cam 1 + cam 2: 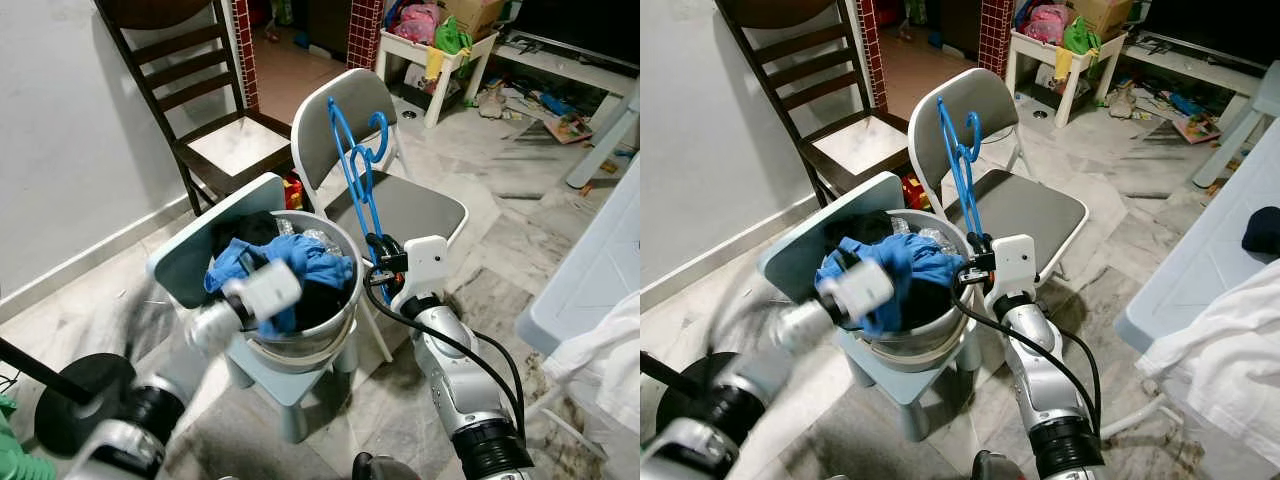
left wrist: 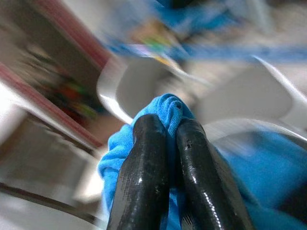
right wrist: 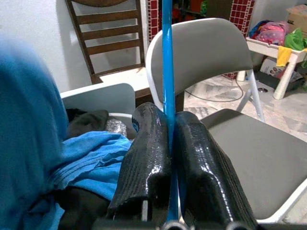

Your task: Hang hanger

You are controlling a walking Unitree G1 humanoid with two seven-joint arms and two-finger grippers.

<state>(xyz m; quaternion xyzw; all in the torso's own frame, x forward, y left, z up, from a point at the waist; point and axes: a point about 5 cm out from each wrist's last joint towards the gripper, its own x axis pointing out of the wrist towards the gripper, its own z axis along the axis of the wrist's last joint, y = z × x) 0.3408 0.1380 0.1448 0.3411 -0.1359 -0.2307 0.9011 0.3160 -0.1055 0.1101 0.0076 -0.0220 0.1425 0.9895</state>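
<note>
A grey chair (image 1: 400, 200) stands behind a silver bucket (image 1: 310, 340) of clothes. The right gripper (image 3: 171, 158) squeezes a blue hanger (image 1: 355, 165) upright beside the bucket. The left gripper (image 2: 168, 158) pinches a blue cloth (image 1: 300, 262) over the bucket.

A metal bucket (image 1: 930, 345) full of clothes sits on a small pale blue chair (image 1: 805, 250). The left gripper (image 1: 845, 262) reaches over the bucket at a blue cloth (image 1: 902, 262) on top; the arm is blurry. Just beside the bucket, the right gripper (image 1: 975, 252) holds a blue hanger (image 1: 960, 165) standing up. A grey folding chair (image 1: 1025, 205) is behind the bucket. A dark wooden chair (image 1: 820, 90) stands farther back, by the wall.
</note>
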